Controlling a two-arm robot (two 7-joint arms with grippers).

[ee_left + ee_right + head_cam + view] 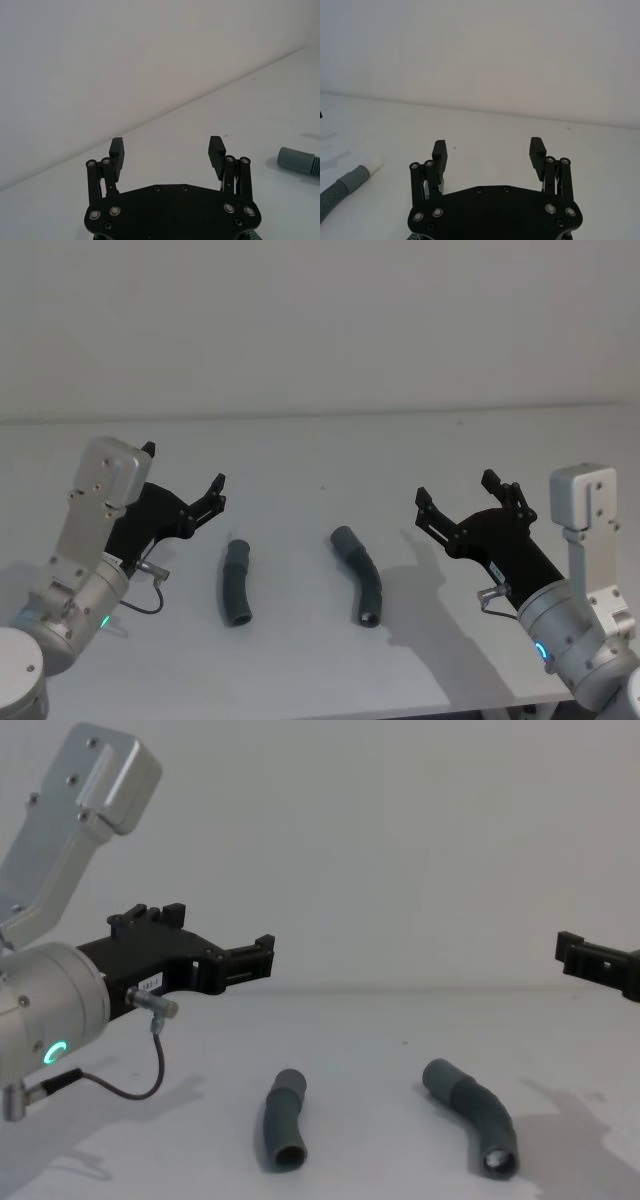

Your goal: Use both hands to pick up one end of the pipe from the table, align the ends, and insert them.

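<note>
— So, how do we make this pick-up go well?

— Nearest us, both arms are only poised. The left gripper (182, 468) and the right gripper (455, 488) each hang above the table (300, 470), fingers spread wide and nothing between them. We judge the step in hand to be the reach down, one gripper to each piece. We should turn each wrist so the fingers straddle the hose crosswise. Then we close on the ribbed body a little behind the end, so the mating ends stay bare and free to meet.

— Which ends are those?

— The far ones, we think. The left wrist view shows a smooth grey cuff (296, 160), and the right wrist view shows a white tip (374, 165) on a ribbed hose. We take the cuff for the far end of the left piece and the tip for the far end of the right one, though the head view doesn't let us confirm that.

— And where do the pieces lie against the grippers?

— Both lie flat on the table between the two grippers, apart from each other. The left hose piece (237, 582) sits just inboard of the left gripper, nearer us than its fingertips. The right hose piece (366, 575) lies farther off from the right gripper, toward the middle. Neither is touched. Each gripper points past its piece toward the table's far side, so we'd need to swing inward as well as descend.
</note>
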